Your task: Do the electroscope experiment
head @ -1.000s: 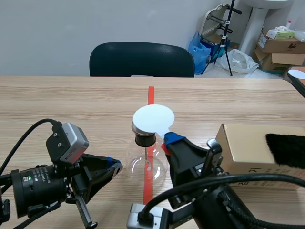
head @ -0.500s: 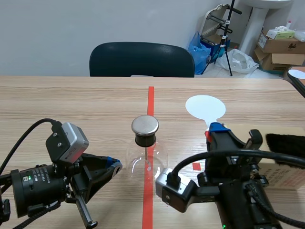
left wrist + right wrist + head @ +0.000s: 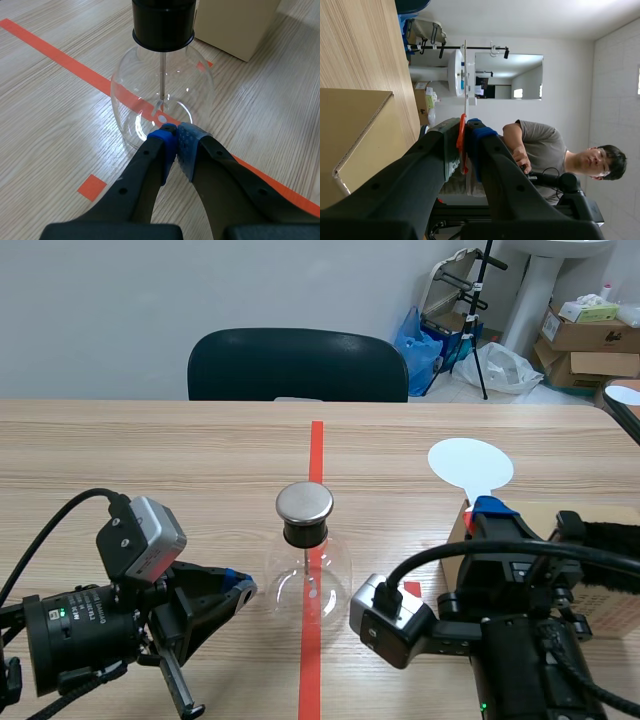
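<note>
White disc (image 3: 470,462) clamped in right pincer (image 3: 488,506).

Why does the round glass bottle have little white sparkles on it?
Left wrist view: room lights bounce off the glass flask as small bright spots and streaks, and the tape shows through it. Scene view: its metal cap shines pale. Right wrist view: no flask, so no sparkles; the white disc in the right gripper shows only its thin edge.

place: I work in a lab-like office room | my counter (image 3: 150,450): wood-grain, orange-red tape marks (image 3: 317,440) | across: dark chair (image 3: 297,365) | back corner: cardboard boxes (image 3: 585,335), black stand (image 3: 480,300), blue bag (image 3: 418,340), plain wall
</note>
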